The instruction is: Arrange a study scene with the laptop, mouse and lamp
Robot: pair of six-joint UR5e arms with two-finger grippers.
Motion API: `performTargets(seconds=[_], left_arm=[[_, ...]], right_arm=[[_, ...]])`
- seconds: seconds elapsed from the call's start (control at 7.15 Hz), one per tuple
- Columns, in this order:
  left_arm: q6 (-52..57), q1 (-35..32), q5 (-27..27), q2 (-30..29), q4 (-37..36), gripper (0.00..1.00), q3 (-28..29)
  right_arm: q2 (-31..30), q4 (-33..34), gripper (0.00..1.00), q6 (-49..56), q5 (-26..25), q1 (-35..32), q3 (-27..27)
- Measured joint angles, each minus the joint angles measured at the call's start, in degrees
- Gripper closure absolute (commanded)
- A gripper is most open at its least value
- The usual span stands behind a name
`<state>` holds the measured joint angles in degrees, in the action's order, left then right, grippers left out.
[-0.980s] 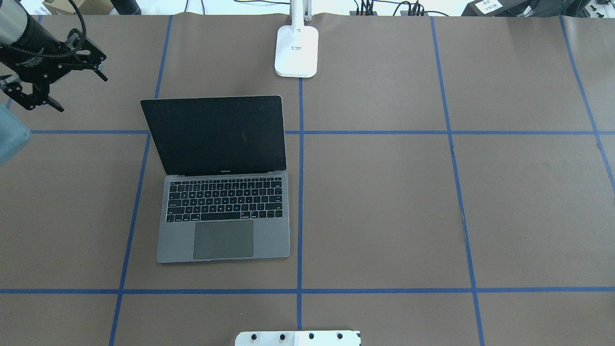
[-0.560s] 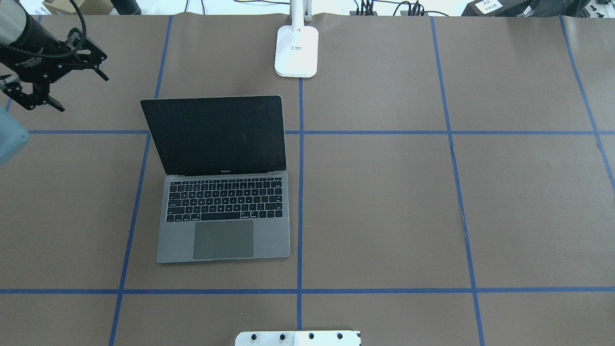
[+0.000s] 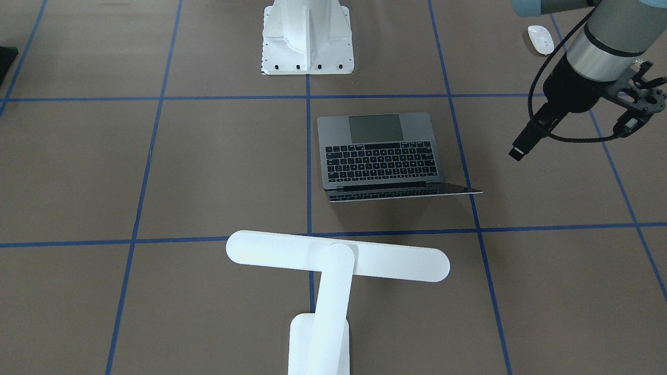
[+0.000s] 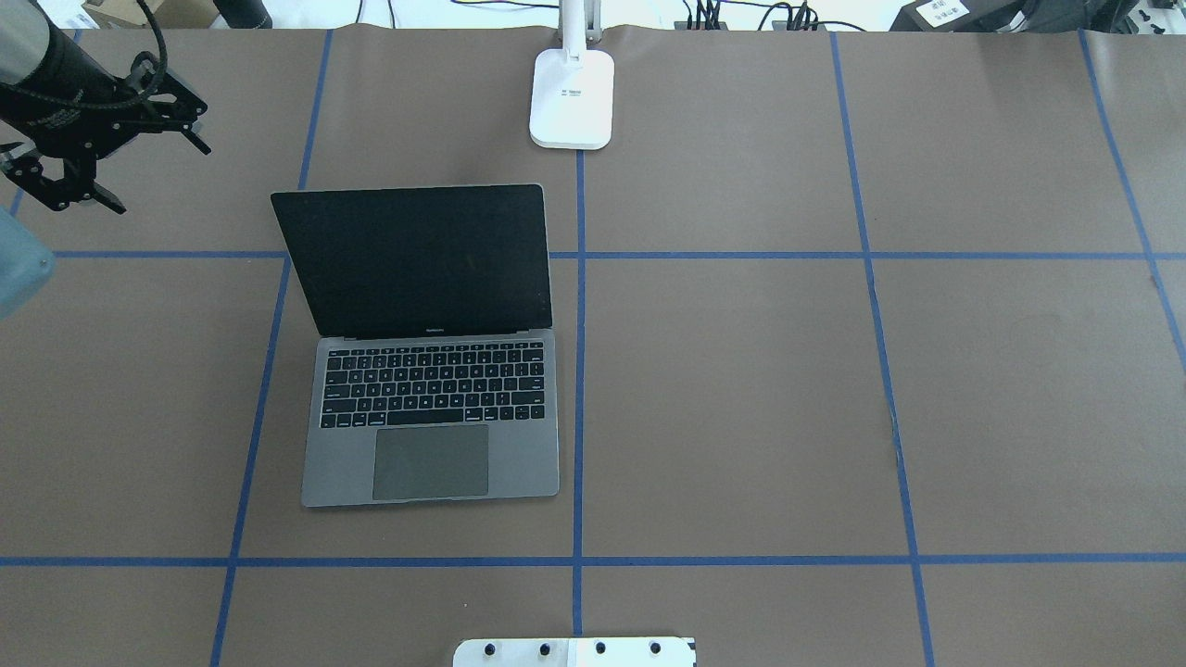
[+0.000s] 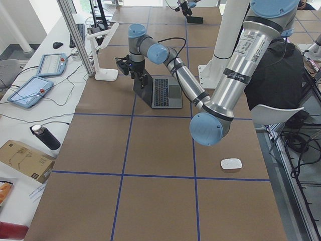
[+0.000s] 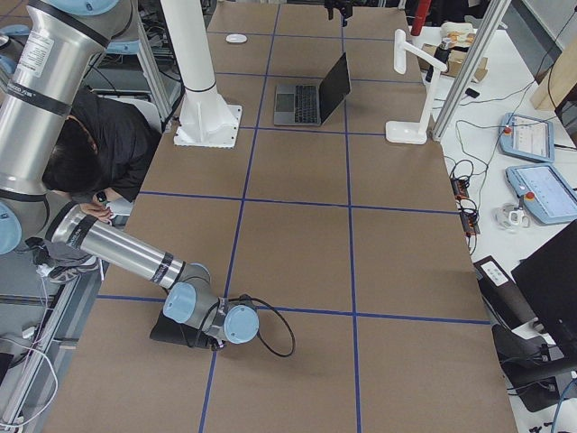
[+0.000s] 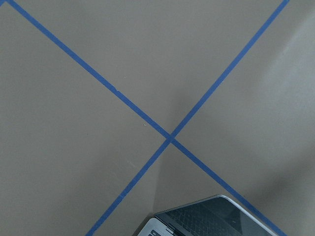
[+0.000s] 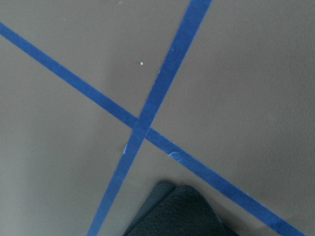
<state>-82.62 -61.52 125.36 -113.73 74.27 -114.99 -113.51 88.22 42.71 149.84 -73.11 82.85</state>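
Observation:
The laptop (image 4: 431,371) stands open with a dark screen, left of the table's middle; it also shows in the front view (image 3: 380,151) and at the bottom of the left wrist view (image 7: 211,219). The white lamp (image 3: 337,256) stands at the far edge, its base (image 4: 572,97) behind the laptop. The white mouse (image 3: 541,39) lies near the robot's side, far left (image 5: 231,163). My left gripper (image 4: 156,176) hovers open and empty, behind and left of the laptop. My right gripper (image 6: 207,334) is low at the far right end; I cannot tell whether it is open or shut.
The white bolted pedestal (image 3: 307,36) stands at the robot's edge. A black mat (image 8: 172,211) (image 6: 167,332) lies under the right wrist. Blue tape lines grid the brown table. A person (image 6: 99,144) sits beside the table.
My left gripper has not noticeably moved in the overhead view. The laptop and lamp have not moved.

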Motion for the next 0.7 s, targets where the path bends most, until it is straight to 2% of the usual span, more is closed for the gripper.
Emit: performTargets(seconds=[0.14,0.28,0.42,0.7], left_arm=[[0.00,0.00,-0.02,0.00,0.00,0.00,-0.01],[0.00,0.00,-0.03,-0.03,0.00,0.00,0.00],[0.00,0.00,-0.03,-0.06,0.00,0.00,0.02],[0.00,0.06,-0.43,-0.09,0.00,0.00,-0.02]], right_arm=[[-0.03,0.01,0.68,0.00,0.01,0.03,-0.06],[-0.10,0.02,0.87,0.00,0.01,0.11,-0.10],[-0.18,0.02,0.97,0.02,0.01,0.18,-0.13],[-0.35,0.02,1.00,0.94,0.01,0.22,-0.14]])
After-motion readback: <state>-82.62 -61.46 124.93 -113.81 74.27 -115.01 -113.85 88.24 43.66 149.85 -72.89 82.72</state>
